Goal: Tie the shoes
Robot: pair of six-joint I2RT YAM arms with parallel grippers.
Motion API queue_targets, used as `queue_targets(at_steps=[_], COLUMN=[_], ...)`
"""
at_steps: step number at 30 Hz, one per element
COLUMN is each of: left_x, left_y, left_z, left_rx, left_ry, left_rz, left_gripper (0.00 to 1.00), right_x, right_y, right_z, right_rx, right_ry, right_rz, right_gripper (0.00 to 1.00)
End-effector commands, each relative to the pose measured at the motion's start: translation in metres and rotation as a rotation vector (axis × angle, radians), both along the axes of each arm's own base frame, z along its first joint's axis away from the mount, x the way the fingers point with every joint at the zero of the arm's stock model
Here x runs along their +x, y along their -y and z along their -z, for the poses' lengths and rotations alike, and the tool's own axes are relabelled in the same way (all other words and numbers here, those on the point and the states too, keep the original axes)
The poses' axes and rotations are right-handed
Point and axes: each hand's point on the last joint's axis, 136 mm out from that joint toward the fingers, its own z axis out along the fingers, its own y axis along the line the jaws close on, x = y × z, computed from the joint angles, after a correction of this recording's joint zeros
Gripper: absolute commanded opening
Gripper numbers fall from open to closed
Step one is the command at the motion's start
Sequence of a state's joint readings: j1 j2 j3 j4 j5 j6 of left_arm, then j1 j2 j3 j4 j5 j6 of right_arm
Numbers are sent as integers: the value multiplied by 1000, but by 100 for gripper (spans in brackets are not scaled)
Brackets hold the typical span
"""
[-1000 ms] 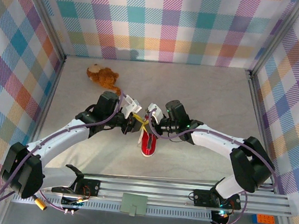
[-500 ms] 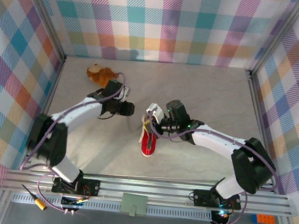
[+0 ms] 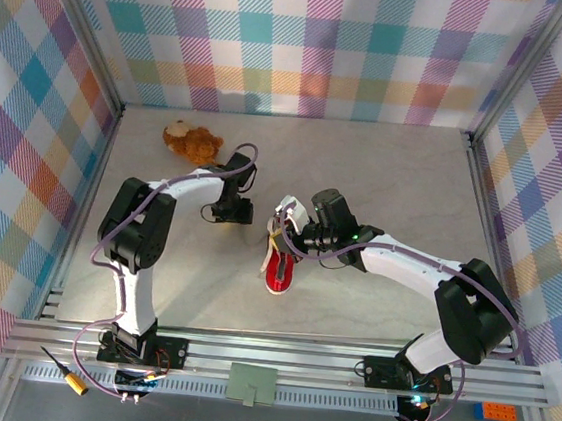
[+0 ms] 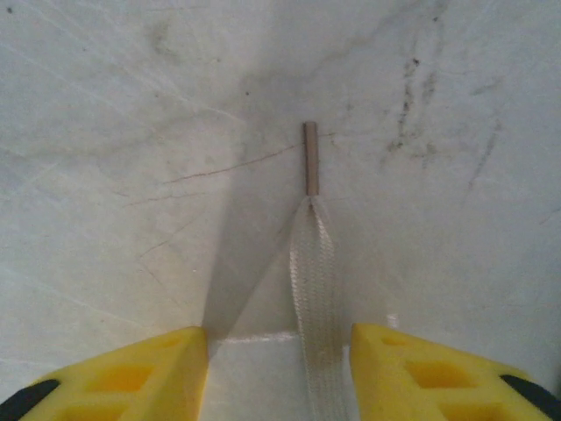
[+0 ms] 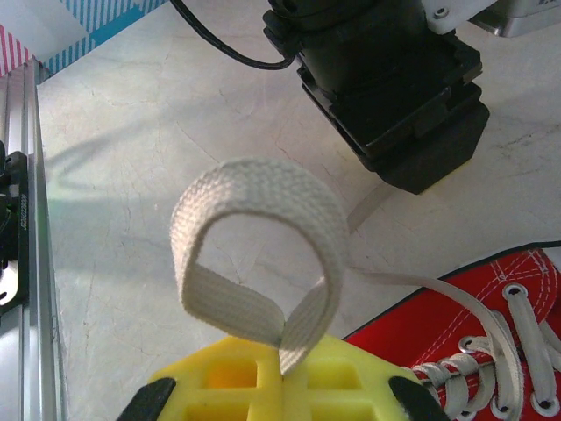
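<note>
Top external view: the red sneaker (image 3: 277,270) lies mid-counter (image 3: 395,182), light and likely to slide. The right end effector (image 5: 280,353) pinches a floppy lace loop (image 5: 254,210). The left end effector (image 4: 276,333) stands spread around the other lace (image 4: 314,281), best gripped behind its stiff aglet (image 4: 310,158).

- Pale marbled table (image 3: 385,181), scuffed with dark marks.
- Red sneaker (image 3: 279,269) lies near its centre.
- Brown plush toy (image 3: 192,141) sits toward 10 o'clock.
- White lace (image 4: 314,263) end lies flat on it.
</note>
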State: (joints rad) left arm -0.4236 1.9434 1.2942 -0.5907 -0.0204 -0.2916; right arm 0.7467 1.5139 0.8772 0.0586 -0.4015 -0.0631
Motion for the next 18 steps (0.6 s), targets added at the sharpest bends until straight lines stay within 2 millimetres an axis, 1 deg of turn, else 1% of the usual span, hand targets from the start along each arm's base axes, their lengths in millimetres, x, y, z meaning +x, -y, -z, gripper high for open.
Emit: queue_targets(at_steps=[1,3,4,5,7,9,11,13,15,16,18], left_x=[-8,-9,-9,-8,-8,-6,-6,-9,-16,-25,-41], left_y=[7,8,8,8,8,7,7,10,15,20,31], left_z=[24,22,20,15,3,-15,-37,-65,-96,-106,-134], left_rx=[16,8,5,-3,-15,-36,-54,-95,-163,-210,-305], left_ry=[-56,-51,-42,-25,10,57,113,187,278,299,387], left_rz=[22,31,35,43,62,78,97,125,158,180,217], left_gripper=[32,10,2,0,0,0,0,0,0,0,0], right_x=[1,2,2,2,3,6,10,14,19,21,26], right_y=[-6,-5,-6,-6,-6,-5,-4,-3,-1,0,2], right_z=[-12,-11,-12,-12,-12,-8,-6,-3,-1,0,4], right_rx=[17,15,17,20,23,10,-4,-20,-38,-44,-55], right_ry=[1,-3,-5,-8,-15,-34,-52,-74,-93,-103,-129], right_rz=[-2,4,6,9,18,46,76,104,140,152,188], right_gripper=[0,0,0,0,0,0,0,0,0,0,0])
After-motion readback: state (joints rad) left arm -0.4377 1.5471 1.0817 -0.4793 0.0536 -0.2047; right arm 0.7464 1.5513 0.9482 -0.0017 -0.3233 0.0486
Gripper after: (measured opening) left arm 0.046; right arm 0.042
